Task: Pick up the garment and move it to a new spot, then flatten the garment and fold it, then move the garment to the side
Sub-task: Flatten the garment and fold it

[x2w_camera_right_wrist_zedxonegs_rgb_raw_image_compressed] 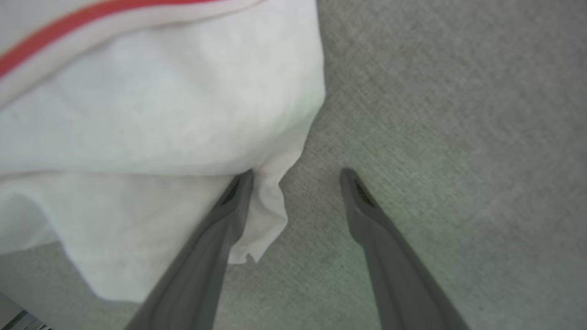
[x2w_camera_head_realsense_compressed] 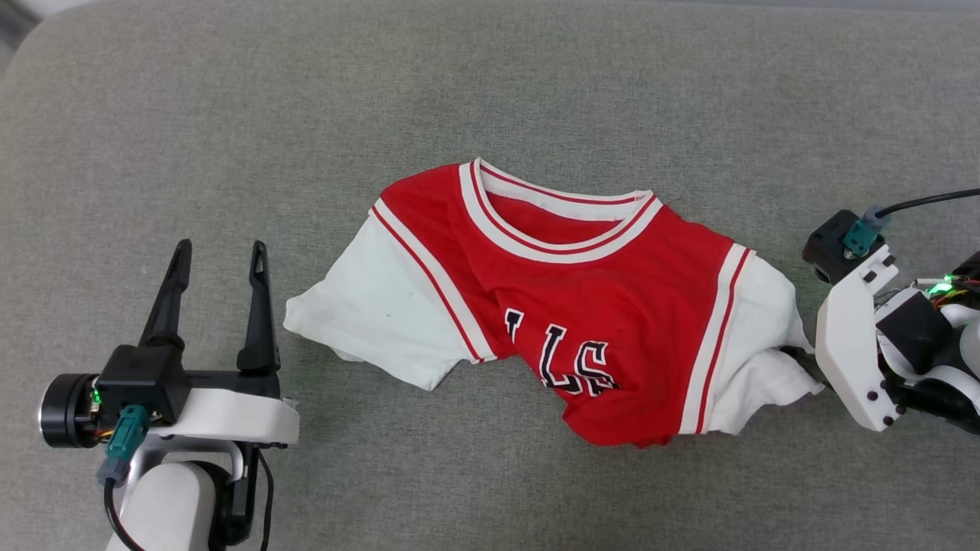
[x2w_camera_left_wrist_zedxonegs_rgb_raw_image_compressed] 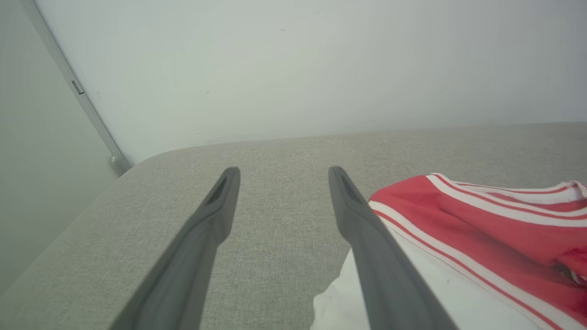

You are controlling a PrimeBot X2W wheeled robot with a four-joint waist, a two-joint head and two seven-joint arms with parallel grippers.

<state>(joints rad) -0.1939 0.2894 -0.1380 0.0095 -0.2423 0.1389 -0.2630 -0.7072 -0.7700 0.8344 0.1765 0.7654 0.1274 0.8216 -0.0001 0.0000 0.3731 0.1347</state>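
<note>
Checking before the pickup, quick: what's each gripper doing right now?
Left gripper: open, empty, beside the red jersey T-shirt.
Right gripper: open, edge of the shirt's white sleeve between its fingers, not clamped.

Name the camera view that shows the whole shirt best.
Head view: the shirt fits in frame, collar, both sleeves and some letters visible. The left wrist view gives one white sleeve and red shoulder; the right wrist view, the other sleeve's edge, close and blurred.

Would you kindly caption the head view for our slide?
Rumpled red jersey on grey fabric surface, open left claw beside one white sleeve, right claw at the other.
</note>
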